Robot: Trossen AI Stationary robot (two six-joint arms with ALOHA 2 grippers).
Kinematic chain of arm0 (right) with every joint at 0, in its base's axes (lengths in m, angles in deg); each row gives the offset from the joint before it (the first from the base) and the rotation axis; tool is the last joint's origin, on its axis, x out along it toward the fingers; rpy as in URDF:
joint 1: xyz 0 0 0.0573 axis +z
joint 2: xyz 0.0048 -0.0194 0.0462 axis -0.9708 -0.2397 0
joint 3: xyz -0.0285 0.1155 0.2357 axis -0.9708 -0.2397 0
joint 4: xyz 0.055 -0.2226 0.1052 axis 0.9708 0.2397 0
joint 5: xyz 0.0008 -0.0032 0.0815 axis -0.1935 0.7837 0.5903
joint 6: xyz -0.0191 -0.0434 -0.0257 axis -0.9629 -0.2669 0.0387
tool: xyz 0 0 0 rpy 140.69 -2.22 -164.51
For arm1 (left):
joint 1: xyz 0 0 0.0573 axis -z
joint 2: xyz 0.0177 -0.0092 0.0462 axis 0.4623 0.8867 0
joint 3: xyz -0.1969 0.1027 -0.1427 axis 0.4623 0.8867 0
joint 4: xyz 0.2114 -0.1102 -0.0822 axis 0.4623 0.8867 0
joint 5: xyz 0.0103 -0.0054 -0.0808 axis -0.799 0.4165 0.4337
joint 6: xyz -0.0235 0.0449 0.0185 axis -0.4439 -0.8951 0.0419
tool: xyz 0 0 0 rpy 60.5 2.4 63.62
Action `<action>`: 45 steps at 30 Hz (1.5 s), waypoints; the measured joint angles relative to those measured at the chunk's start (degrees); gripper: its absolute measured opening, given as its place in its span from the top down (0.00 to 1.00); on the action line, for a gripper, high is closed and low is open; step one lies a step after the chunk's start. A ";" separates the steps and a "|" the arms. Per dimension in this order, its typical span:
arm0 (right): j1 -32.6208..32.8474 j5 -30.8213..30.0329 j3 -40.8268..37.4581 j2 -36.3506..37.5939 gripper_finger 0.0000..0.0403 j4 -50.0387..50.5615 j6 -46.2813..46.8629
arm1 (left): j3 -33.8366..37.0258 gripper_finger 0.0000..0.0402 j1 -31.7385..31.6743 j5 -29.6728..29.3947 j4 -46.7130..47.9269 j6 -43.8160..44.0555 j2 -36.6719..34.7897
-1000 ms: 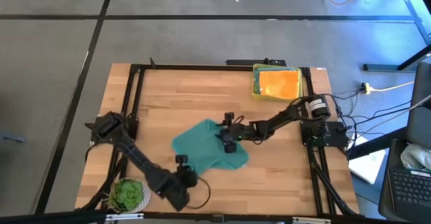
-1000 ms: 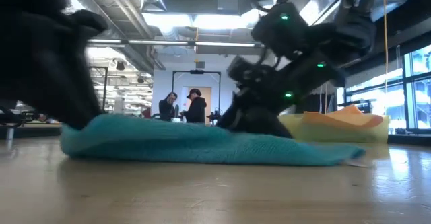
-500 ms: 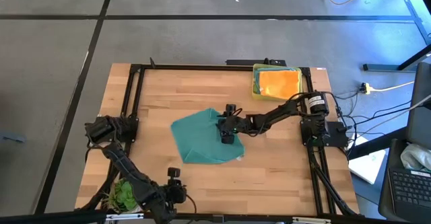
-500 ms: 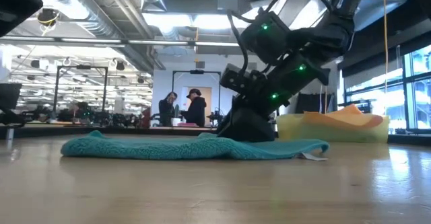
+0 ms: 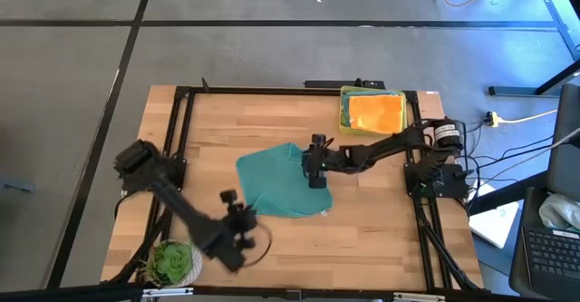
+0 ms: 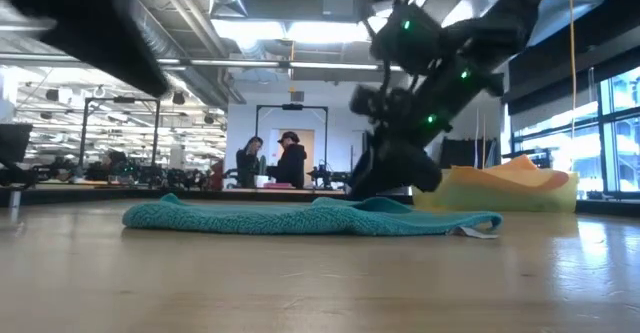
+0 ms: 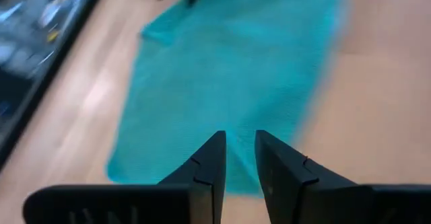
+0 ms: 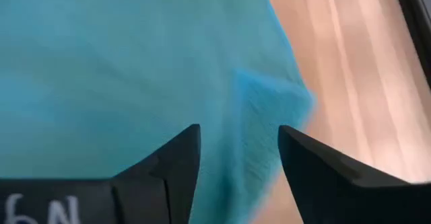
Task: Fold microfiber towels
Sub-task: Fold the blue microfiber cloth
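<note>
Teal microfiber towel (image 5: 281, 186) lies flat on the wooden surface (image 5: 227, 139); right pincer (image 5: 314, 161), spread, should pinch one edge cleanly; left pincer (image 5: 237, 222) hovers narrowly parted, empty.

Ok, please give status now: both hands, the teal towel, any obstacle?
Right hand open, over the teal towel. Left hand empty, fingers narrowly apart, just off the towel's near edge. Towel flat on the table. No obstacle.
</note>
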 joint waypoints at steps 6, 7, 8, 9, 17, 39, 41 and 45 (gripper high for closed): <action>-3.33 3.54 -1.96 -0.66 0.50 -0.26 0.20 | 1.06 0.80 -12.01 4.38 -6.17 -6.40 0.90; -3.85 3.44 -2.18 -0.56 0.50 -0.78 0.01 | 1.64 0.80 -13.30 5.31 -8.66 -9.01 0.92; -4.35 3.19 -2.39 -0.34 0.50 -0.93 -0.23 | 2.13 0.80 -14.54 5.73 -11.83 -11.72 0.87; -4.80 2.85 -2.58 -0.24 0.50 -0.84 -0.23 | 2.65 0.80 -15.65 5.90 -15.75 -14.16 0.87; -5.41 3.20 -2.60 -0.26 0.50 -2.06 0.25 | 9.14 0.82 -20.03 11.82 -35.97 -23.44 1.94; -7.55 -5.43 -6.09 1.56 0.50 -0.55 13.87 | 12.98 0.83 -12.82 16.00 -41.16 -18.85 5.28; -6.42 -5.14 -6.09 3.93 0.50 1.21 12.88 | 13.00 0.83 -12.55 15.84 -39.39 -18.88 4.19; -3.06 1.11 -6.09 10.63 0.50 4.87 10.57 | 12.99 0.83 -12.37 14.87 -32.35 -18.66 -0.15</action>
